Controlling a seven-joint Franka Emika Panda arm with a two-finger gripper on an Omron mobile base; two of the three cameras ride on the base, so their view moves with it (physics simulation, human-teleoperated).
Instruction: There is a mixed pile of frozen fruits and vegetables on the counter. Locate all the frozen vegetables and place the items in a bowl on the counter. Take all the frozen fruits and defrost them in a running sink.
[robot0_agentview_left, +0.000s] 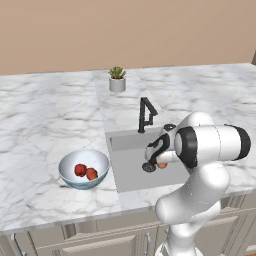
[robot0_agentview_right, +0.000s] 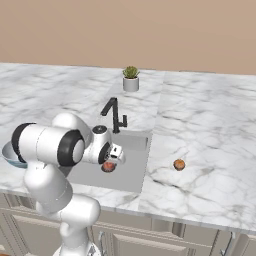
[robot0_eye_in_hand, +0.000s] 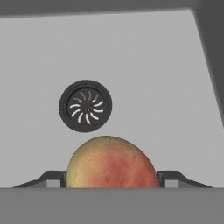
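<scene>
My gripper (robot0_agentview_left: 159, 161) hangs low over the grey sink (robot0_agentview_left: 127, 172), shut on an orange-peach frozen fruit (robot0_eye_in_hand: 111, 164). In the hand view the fruit sits between the two fingertips (robot0_eye_in_hand: 168, 178), with the dark round drain (robot0_eye_in_hand: 85, 106) just beyond it. From the right base view the held fruit (robot0_agentview_right: 108, 166) shows under the gripper (robot0_agentview_right: 110, 161). A second orange-peach fruit (robot0_agentview_right: 179, 164) lies on the marble counter (robot0_agentview_right: 210, 150) right of the sink. The pale blue-white bowl (robot0_agentview_left: 82, 184) stands left of the sink and holds the two frozen vegetables, one dark red (robot0_agentview_left: 80, 170) and one orange-red (robot0_agentview_left: 92, 174).
A black angular faucet (robot0_agentview_left: 146, 114) rises at the back edge of the sink, with no water visible from it. Behind it a small white pot with a green plant (robot0_agentview_left: 117, 80) stands on the counter. A tan wall closes off the back.
</scene>
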